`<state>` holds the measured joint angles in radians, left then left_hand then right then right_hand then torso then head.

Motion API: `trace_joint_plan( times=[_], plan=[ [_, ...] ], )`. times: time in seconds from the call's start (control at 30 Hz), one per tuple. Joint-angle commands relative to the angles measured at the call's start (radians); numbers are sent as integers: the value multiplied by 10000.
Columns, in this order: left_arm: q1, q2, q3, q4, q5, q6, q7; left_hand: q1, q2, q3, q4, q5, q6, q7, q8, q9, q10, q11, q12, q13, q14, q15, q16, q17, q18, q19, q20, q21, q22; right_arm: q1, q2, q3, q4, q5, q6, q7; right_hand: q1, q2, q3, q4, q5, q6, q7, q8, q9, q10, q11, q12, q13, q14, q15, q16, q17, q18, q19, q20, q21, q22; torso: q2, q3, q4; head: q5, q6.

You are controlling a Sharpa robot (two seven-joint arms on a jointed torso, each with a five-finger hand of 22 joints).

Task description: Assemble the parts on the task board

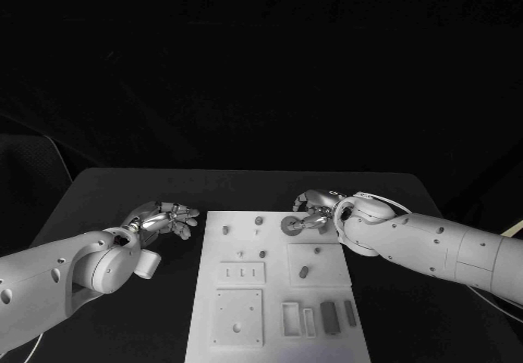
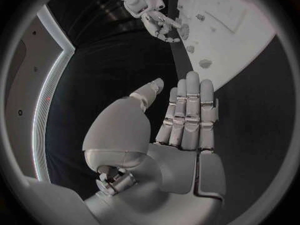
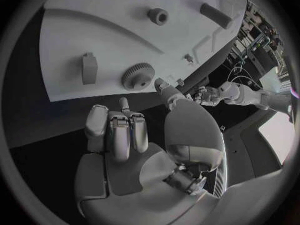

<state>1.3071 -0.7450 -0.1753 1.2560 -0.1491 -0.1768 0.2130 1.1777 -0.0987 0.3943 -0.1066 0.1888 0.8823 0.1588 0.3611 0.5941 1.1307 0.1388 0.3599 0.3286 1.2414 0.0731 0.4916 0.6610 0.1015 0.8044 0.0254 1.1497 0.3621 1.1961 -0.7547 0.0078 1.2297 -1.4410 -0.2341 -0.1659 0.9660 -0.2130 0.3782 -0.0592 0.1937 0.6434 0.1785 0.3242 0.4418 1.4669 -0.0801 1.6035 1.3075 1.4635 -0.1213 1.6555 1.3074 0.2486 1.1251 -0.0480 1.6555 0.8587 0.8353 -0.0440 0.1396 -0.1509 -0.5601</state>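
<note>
A black table (image 1: 131,189) (dark all over) bears the white plate.

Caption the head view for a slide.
Right hand at the gear on the task board; left hand open beside it.

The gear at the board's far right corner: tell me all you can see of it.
The gear is a small grey toothed wheel, plastic-looking, lying flat on the white task board near its far right corner. A hub shows at its middle. The right hand reaches to its rim, a fingertip beside the teeth; whether it touches is unclear.
</note>
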Motion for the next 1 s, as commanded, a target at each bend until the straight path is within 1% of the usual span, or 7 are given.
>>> trace_joint_plan(
  times=[0.03,0.13,0.23,0.4,0.57,0.7,1.0],
  plan=[
    [-5,9,5,6,57,175,38,-3,4,-69,0,-14,-61,-6,-51,-13,-83,-7,-38,-14,-6,34,-36,16,120,63,33,-45,-12,-13,-23,3,66,-32,-295,114,-80,-1,-42,-2,-38,-57,-23,-30,-6,758,-40,45,259,3434,49,1914,4721,132,-46,-2,1211,16,-1,4,3,5,-8],
    [-6,9,5,-10,57,178,37,-3,5,-69,1,-14,-63,-5,-53,-14,-86,-6,-41,-14,-7,34,-37,17,120,63,33,-46,-12,-13,-38,5,105,-30,-295,119,-88,-1,-45,1,-38,-54,-23,-28,-6,771,-41,57,281,3439,49,1917,4728,132,-46,-3,1212,17,3,9,-9,19,-12],
    [-6,4,5,-8,57,180,35,-3,5,-69,0,-14,-64,-5,-54,-15,-87,-6,-42,-15,-8,34,-38,17,120,63,33,-46,-12,-13,-40,6,105,-30,-52,92,-94,-1,-49,4,-38,-52,-24,-27,-5,772,-42,59,283,3441,48,1918,4731,132,-46,-3,1212,17,6,3,-7,13,-22],
    [-6,-6,5,5,57,179,24,-2,6,-70,0,-13,-65,-5,-56,-15,-90,-6,-44,-15,-9,34,-39,19,120,62,33,-47,-13,-43,35,4,-23,-124,145,41,-98,5,-51,4,-36,-49,-24,-25,-4,746,-42,38,241,3450,48,1923,4743,132,-45,-4,1213,18,5,-4,-12,-6,-25],
    [-6,-5,5,11,57,178,5,0,8,-69,-1,-13,-67,-5,-59,-16,-93,-5,-47,-16,-10,34,-41,20,120,61,33,-48,-14,-69,109,3,-160,-238,373,-18,-97,9,-52,2,-35,-47,-25,-24,-4,734,-43,29,223,3470,47,1932,4770,132,-46,-5,1213,19,6,6,-16,-9,-38],
    [-6,7,5,5,57,174,9,1,9,-69,-2,-12,-68,-5,-60,-17,-95,-5,-49,-16,-11,34,-42,21,120,61,33,-49,-15,-140,174,2,-195,-297,390,-6,-94,12,-52,-2,-34,-45,-26,-23,-4,732,-44,29,221,3465,47,1931,4764,132,-46,-6,1213,19,8,2,-12,-36,-25],
    [-7,26,4,-23,57,184,13,4,11,-68,-3,-11,-69,-5,-62,-18,-98,-5,-52,-17,-12,34,-45,23,121,60,33,-50,-16,-253,353,2,-289,-428,266,4,-29,63,-37,-55,-21,-18,-33,-7,3,731,-50,38,231,3478,43,1939,4783,132,-53,-17,1214,26,9,-11,21,-24,-71]
  ],
)
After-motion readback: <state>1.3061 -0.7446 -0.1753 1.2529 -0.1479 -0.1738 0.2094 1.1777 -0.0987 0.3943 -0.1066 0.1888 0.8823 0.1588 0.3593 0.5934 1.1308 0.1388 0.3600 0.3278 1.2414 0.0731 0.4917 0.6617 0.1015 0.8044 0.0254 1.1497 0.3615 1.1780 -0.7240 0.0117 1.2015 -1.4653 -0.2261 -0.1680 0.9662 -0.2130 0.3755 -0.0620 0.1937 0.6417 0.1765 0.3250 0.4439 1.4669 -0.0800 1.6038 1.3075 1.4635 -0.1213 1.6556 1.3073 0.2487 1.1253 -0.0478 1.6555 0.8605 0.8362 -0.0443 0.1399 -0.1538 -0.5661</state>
